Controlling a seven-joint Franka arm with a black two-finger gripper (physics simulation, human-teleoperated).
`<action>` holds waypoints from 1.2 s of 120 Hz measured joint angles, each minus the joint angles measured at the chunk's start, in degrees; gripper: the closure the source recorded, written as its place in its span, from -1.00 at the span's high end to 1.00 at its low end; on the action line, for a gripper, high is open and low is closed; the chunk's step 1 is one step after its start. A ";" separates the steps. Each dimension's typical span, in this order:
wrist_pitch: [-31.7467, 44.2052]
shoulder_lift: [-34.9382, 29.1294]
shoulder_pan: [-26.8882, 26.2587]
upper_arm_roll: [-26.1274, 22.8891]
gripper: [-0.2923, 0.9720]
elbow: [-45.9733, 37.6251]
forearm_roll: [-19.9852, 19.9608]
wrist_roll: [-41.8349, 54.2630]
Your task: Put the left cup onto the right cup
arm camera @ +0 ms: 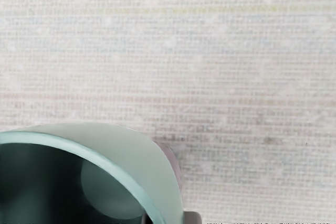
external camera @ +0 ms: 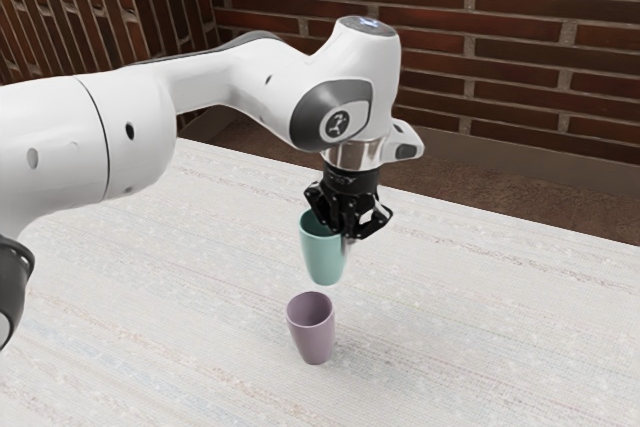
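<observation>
The purple cup (external camera: 310, 327) stands upright on the bench (external camera: 500, 327). At its 12 o'clock the green cup (external camera: 321, 255) hangs clear, rim pinched in the gripper (external camera: 348, 230), whose fingers hide the rim's 3 o'clock edge.

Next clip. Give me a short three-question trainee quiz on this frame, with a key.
1. Fill in: the fingers are shut on the rim of the ___ cup.
2. The purple cup is: A) held in the air; B) upright on the table; C) lying on its side.
3. True or false: the green cup rests on the table.
Key: 1 green; 2 B; 3 false, it hangs in the air, held above the table.
</observation>
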 joint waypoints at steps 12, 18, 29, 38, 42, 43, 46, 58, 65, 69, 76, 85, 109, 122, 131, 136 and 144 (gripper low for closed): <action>-0.29 0.00 -0.54 0.97 -0.70 -0.66 -0.61 -0.24; -0.39 0.00 -0.61 1.47 -0.70 -0.87 -0.81 -0.34; -0.47 0.04 -0.66 1.86 -0.70 -1.24 -1.05 -0.51; -0.44 0.14 -0.71 1.96 -0.70 -1.66 -1.41 -0.63; -0.40 0.21 -0.78 2.01 -0.70 -1.92 -1.59 -0.68; -0.39 0.23 -0.79 2.04 -0.70 -1.98 -1.63 -0.69; -0.34 0.29 -0.85 2.18 -0.70 -2.16 -1.76 -0.72; -0.16 0.49 -1.34 2.73 -0.70 -2.83 -2.49 -0.85; -0.03 0.61 -1.50 2.82 -0.70 -3.00 -2.78 -0.92; 0.05 0.67 -1.70 2.84 -0.70 -3.04 -2.92 -0.96; 0.15 0.75 -2.11 3.01 -0.70 -3.08 -3.11 -1.07; 0.25 0.78 -2.64 3.17 -0.70 -3.15 -3.27 -1.23; 0.38 0.95 -3.51 3.59 -0.70 -3.52 -3.63 -1.68; 0.38 0.96 -4.92 5.14 -0.70 -4.44 -4.15 -1.91; 0.32 0.96 -5.31 5.49 -0.70 -4.61 -4.36 -2.05; 0.25 0.97 -5.50 5.72 -0.70 -4.67 -4.43 -2.12; 0.10 0.96 -5.87 6.14 -0.70 -4.79 -4.51 -2.22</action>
